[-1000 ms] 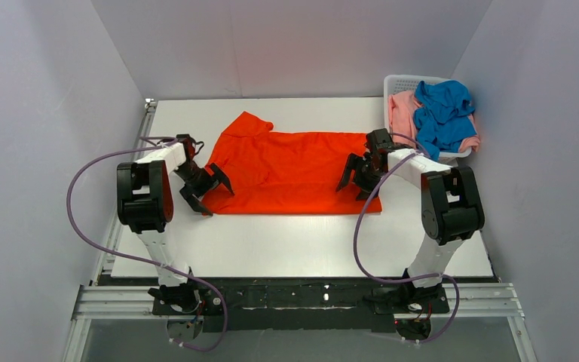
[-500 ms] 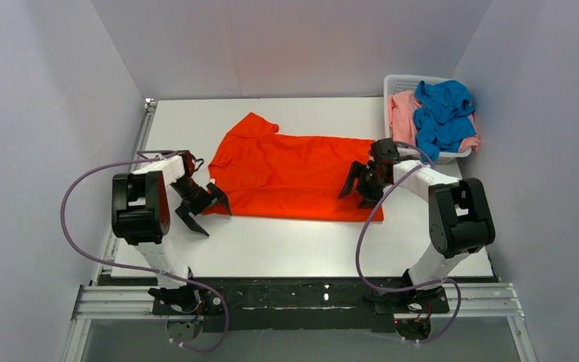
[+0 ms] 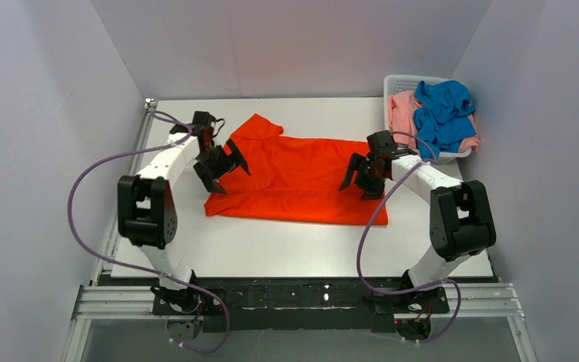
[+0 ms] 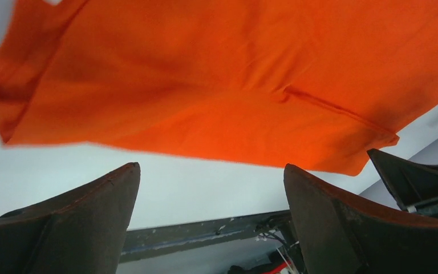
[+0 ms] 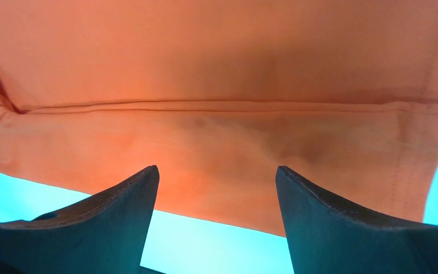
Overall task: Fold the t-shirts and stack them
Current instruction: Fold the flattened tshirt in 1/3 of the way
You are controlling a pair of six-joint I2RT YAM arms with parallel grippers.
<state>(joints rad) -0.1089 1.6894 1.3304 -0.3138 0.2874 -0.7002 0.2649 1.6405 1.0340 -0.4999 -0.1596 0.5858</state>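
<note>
Orange-red t-shirt [image 3: 294,181]: spread flat at centre of the white table [image 3: 271,245], one sleeve pointing to upper left of the top view, near edge slanting down to the right.

Left gripper [image 3: 222,164]: at the shirt's left edge in the top view, fingers spread wide, nothing between them. In the left wrist view [image 4: 210,171], cloth [image 4: 217,85] fills the upper frame, with bare table just ahead of the fingertips.

Right gripper [image 3: 362,179]: over the shirt's right end, fingers parted, gripping nothing. In the right wrist view [image 5: 217,171], a stitched seam runs across the cloth [image 5: 217,68] beyond the tips.

Blue t-shirt [image 3: 441,113] and pale pink t-shirt [image 3: 401,113]: bunched in the white basket [image 3: 396,80], upper right, blue on top.
</note>
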